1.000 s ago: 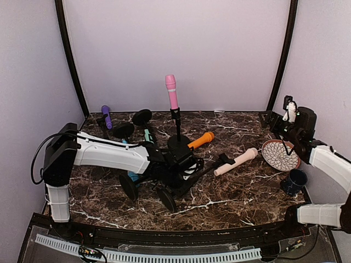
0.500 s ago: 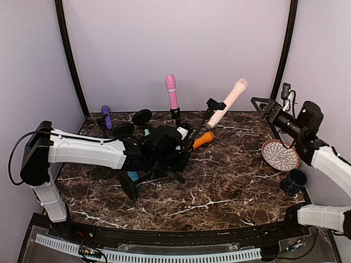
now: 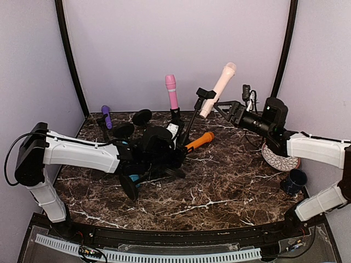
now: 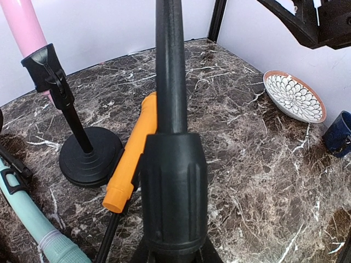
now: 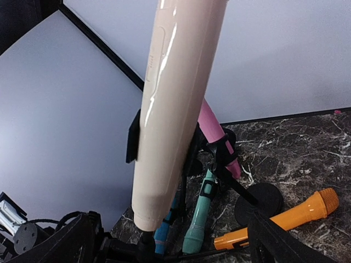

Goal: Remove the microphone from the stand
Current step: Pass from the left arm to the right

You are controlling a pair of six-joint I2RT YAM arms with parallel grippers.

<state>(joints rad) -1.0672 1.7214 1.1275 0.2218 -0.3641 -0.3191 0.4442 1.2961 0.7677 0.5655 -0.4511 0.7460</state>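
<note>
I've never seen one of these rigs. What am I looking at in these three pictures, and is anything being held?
This is a two-armed robot at a marble table. One picture looks down from above and behind; the other two come from cameras on each wrist. The left tool grips a black stand, tilted, with a cream microphone clipped on top. The right tool is open near that microphone, holding nothing. Also there: a pink microphone, an orange microphone, a plate and a cup.

Can't see the head of the cream microphone (image 5: pixel 175 98), cropped up top; ditto the upper end of the stand pole (image 4: pixel 170 71).
</note>
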